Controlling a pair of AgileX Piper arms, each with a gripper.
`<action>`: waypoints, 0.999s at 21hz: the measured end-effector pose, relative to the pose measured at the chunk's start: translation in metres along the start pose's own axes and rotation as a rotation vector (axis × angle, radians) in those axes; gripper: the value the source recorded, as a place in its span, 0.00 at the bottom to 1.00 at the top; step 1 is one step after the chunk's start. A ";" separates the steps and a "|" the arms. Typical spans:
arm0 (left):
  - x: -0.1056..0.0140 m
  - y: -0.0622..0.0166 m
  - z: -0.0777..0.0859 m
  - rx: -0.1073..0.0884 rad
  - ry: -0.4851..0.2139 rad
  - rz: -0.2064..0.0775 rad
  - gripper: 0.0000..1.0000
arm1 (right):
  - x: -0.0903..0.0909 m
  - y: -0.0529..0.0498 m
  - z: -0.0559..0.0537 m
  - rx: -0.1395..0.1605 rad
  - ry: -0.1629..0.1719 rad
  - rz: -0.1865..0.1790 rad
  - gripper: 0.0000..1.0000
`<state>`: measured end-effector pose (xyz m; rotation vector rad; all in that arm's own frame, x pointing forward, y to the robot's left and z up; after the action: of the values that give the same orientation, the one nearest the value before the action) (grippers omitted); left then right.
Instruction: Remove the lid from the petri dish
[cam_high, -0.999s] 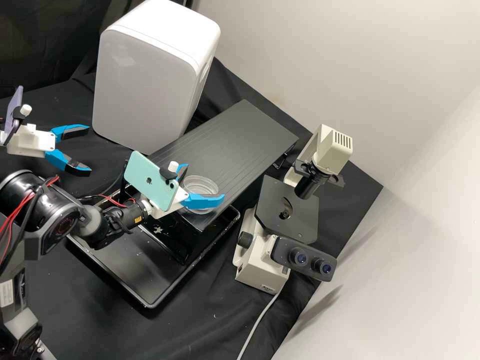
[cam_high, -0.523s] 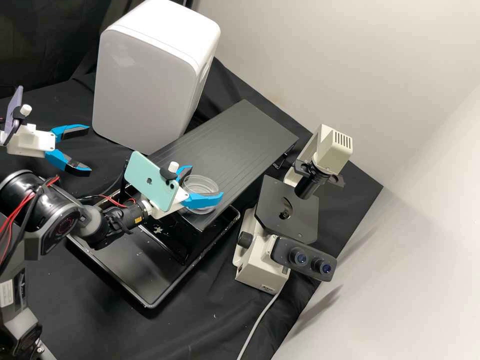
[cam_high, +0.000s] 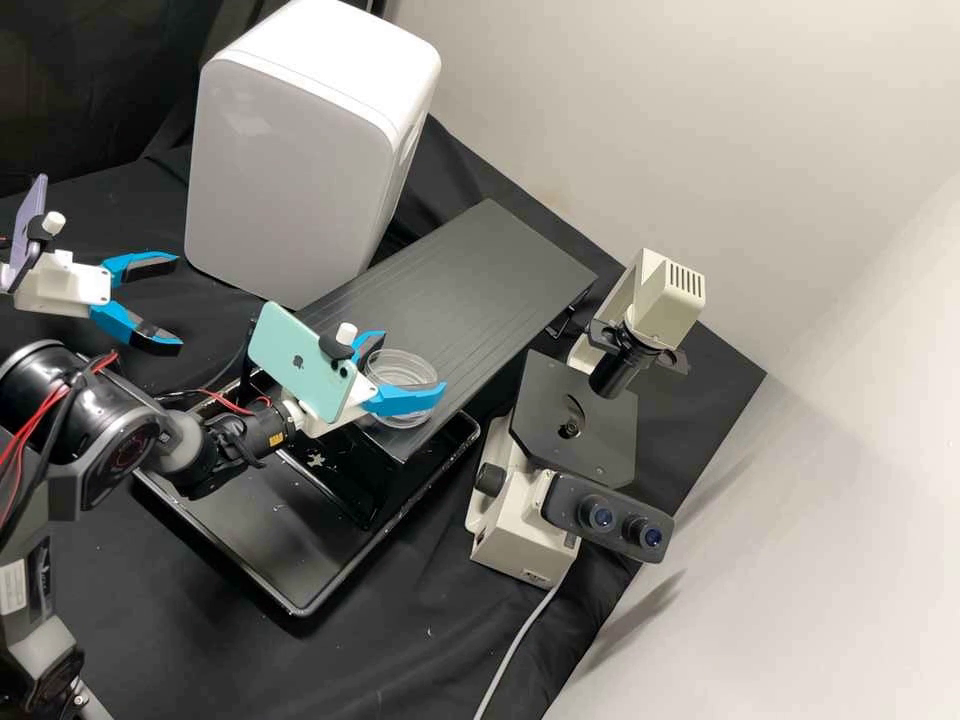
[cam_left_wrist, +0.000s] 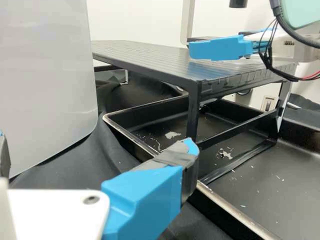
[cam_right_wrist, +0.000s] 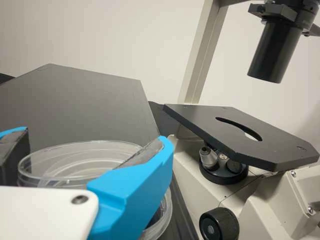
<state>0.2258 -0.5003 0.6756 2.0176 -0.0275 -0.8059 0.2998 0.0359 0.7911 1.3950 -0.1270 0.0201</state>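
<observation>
Black cloth-covered bench (cam_high: 430, 620) against plain white wall (cam_high: 700, 120). Right gripper (cam_high: 405, 366) clenched on clear round petri dish lid (cam_right_wrist: 75, 160), above ribbed black shelf (cam_high: 470, 270). Left gripper (cam_high: 172, 300) splayed, grasping nothing.

Laboratory workspace. A bench draped in black cloth (cam_high: 400, 640) stands against a plain pale wall (cam_high: 700, 120). On it sits a white microscope (cam_high: 510, 525) with twin eyepieces (cam_high: 622, 522), a flat black stage (cam_high: 575, 415) and a boxy lamp housing (cam_high: 662, 288) on top. Beside it, a clear plastic petri dish (cam_high: 400, 372) is at the near end of a raised black slatted shelf (cam_high: 470, 280), which stands in a shallow black tray (cam_high: 260, 530) flecked with white specks. A tall, rounded white housing (cam_high: 300, 150) stands behind. A dark grey robot arm (cam_high: 90, 440) with exposed red wiring is at the bench's side.
</observation>
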 end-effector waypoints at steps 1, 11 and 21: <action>0.000 0.0000 0.000 0.000 0.000 0.000 1.00 | -0.001 0.001 -0.003 0.002 0.009 0.001 0.00; 0.000 0.0000 0.000 -0.001 0.001 0.000 1.00 | -0.011 -0.010 -0.027 0.006 0.097 -0.036 0.00; 0.000 0.0000 0.000 -0.001 0.001 0.000 1.00 | -0.015 -0.017 -0.037 -0.010 0.128 -0.058 0.00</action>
<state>0.2259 -0.5003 0.6757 2.0175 -0.0270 -0.8040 0.2889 0.0703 0.7671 1.3825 0.0194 0.0605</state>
